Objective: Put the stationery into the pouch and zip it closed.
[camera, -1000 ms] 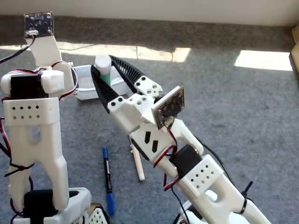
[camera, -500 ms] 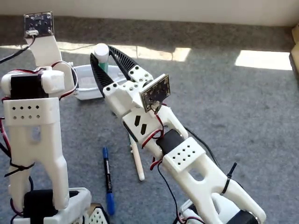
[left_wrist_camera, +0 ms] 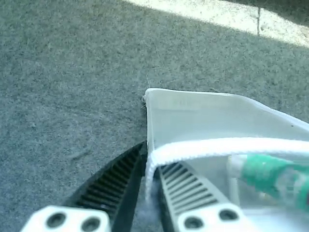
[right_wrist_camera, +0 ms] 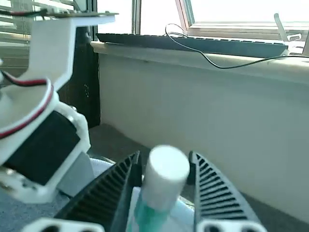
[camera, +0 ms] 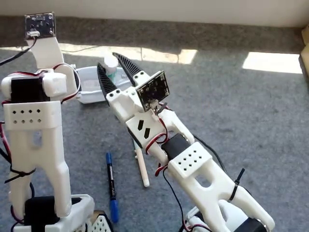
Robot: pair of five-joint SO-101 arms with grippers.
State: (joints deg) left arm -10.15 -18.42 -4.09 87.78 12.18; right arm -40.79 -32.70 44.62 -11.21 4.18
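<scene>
A translucent white pouch is held up over the grey carpet. My left gripper is shut on the pouch, pinching its wall just below the white zipper rim. A glue stick with a white cap and green body stands tilted in the pouch mouth. My right gripper is open, one finger on each side of the cap. In the right wrist view the glue stick sits between the spread fingers of that gripper. The left wrist view has the glue stick inside the pouch.
A blue pen and a pale wooden pencil lie on the carpet between the two arm bases. The left arm stands upright close beside the pouch. Sunlit patches mark the carpet farther back.
My right gripper carried the glue stick over to the pouch mouth and lowered it in. Its fingers have spread apart from the stick. The left arm has stayed still.
</scene>
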